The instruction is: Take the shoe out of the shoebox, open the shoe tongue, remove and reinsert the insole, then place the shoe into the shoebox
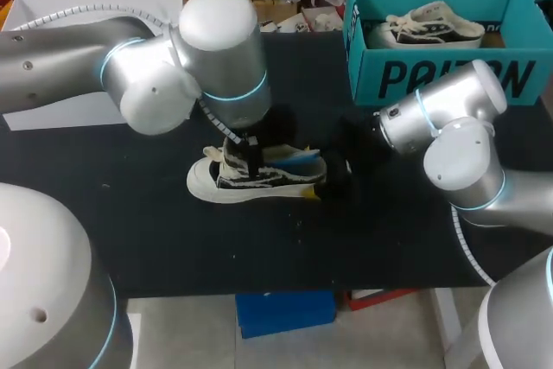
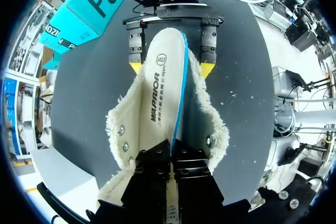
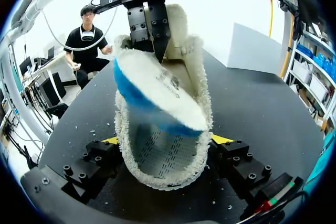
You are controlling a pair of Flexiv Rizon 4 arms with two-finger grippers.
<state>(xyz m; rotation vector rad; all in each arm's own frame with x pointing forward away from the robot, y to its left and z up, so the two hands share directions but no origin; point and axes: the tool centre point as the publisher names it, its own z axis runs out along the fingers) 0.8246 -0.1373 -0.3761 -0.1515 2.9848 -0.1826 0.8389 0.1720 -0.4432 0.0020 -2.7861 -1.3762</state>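
Closest to the left wrist camera, the left gripper (image 2: 170, 150) is seen above the shoe (image 1: 251, 183), its black fingers pressed together on one end of the insole (image 2: 164, 85), so the insole is gripped. From that pinch the insole, white on its face and blue along its edge, is stretched over the shoe's opening toward the heel end, and in the right wrist view it is seen slanting, its held end raised over the shoe and its other end lower, by the heel. Whether that lower end is touched by the shoe's inside cannot be told. The right gripper (image 3: 167, 140) is placed at the shoe's heel end, with a yellow tip set against the fleecy collar on each side, so the shoe is clamped between its fingers. The shoe itself is stood on its white sole on the black table (image 1: 155, 239), outside the shoebox (image 1: 449, 75), with its collar spread wide and metal eyelets shown on both flaps near the left gripper. The teal shoebox is found beyond the shoe, on the right arm's side, near but apart from it, and a second shoe (image 1: 428, 28) is held inside it.
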